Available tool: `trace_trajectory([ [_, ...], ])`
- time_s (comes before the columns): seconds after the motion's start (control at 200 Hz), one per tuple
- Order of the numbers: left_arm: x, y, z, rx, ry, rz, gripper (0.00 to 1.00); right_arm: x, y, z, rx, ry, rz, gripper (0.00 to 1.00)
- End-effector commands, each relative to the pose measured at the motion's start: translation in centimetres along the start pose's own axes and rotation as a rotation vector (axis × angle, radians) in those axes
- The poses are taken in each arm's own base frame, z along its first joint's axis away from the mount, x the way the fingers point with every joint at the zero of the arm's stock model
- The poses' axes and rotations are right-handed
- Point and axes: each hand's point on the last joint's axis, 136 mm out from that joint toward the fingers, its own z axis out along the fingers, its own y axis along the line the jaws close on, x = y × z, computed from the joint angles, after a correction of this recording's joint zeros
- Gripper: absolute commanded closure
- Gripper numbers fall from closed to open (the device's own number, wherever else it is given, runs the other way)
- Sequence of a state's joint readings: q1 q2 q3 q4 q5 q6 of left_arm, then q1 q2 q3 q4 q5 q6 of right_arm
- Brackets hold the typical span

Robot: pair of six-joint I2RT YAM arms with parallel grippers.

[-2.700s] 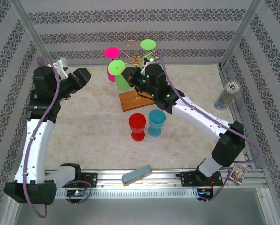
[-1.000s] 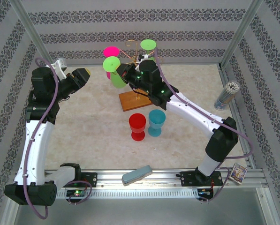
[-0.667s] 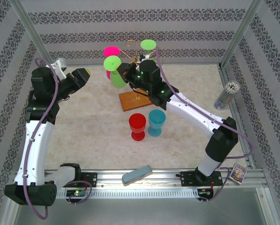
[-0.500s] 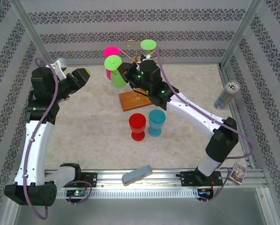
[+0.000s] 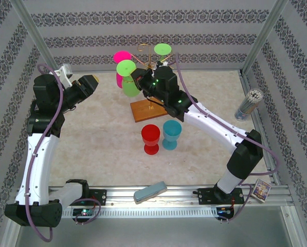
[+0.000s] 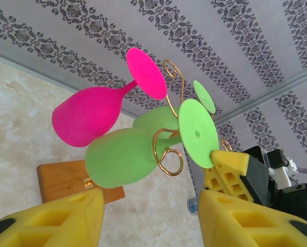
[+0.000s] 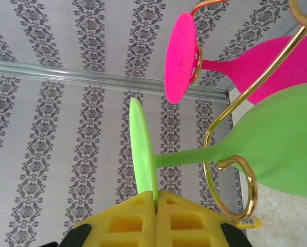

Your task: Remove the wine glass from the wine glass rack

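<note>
The wine glass rack (image 5: 149,60) is gold wire on a wooden base (image 5: 144,110). A green wine glass (image 5: 129,86) hangs tilted from it, its stem (image 7: 189,156) still inside a curled wire arm (image 7: 234,172). My right gripper (image 7: 156,196) is shut on the rim of this glass's round foot (image 7: 143,146); in the top view it (image 5: 136,77) is just left of the rack. A pink glass (image 6: 86,117) and a second green glass (image 6: 156,119) also hang there. My left gripper (image 6: 148,222) stands open, apart from the glasses, with nothing between its fingers.
A red cup (image 5: 150,138) and a teal cup (image 5: 171,134) stand upright in front of the rack's base. A cup of sticks (image 5: 248,104) is at the right edge. A grey-blue block (image 5: 149,191) lies on the near rail.
The right gripper has kept its hold on the green glass's foot and carried it slightly toward the back wall. The left arm has not moved.
</note>
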State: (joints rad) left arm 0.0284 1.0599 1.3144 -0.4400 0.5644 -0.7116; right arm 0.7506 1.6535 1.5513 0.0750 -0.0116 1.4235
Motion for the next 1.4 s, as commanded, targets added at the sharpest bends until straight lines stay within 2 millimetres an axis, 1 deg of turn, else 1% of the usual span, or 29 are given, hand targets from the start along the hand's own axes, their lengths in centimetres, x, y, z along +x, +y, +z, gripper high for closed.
trace_trajectory([
  [0.0,-0.8,-0.3,-0.7,0.006,-0.04,0.013,0.48,-0.4,-1.7,-0.6,0.06,-0.028,0.03,1.0],
  [0.24,-0.8,-0.2,-0.7,0.006,-0.041,0.012,0.48,-1.0,-1.8,-1.6,0.058,-0.064,0.035,1.0],
  [0.53,-0.7,-0.2,-0.7,0.003,-0.041,0.013,0.48,-1.0,-1.8,-2.1,0.056,-0.068,0.036,1.0],
  [0.784,-0.7,-0.1,-0.7,0.003,-0.042,0.01,0.48,-1.6,-1.7,-3.1,0.052,-0.097,0.034,1.0],
  [1.169,-0.6,0.0,-0.7,0.001,-0.038,0.009,0.48,-1.2,-1.6,-3.9,0.042,-0.09,0.036,1.0],
  [1.394,-0.4,-0.1,-1.0,0.001,-0.037,0.005,0.48,-0.8,-1.4,-5.1,0.034,-0.078,0.033,1.0],
])
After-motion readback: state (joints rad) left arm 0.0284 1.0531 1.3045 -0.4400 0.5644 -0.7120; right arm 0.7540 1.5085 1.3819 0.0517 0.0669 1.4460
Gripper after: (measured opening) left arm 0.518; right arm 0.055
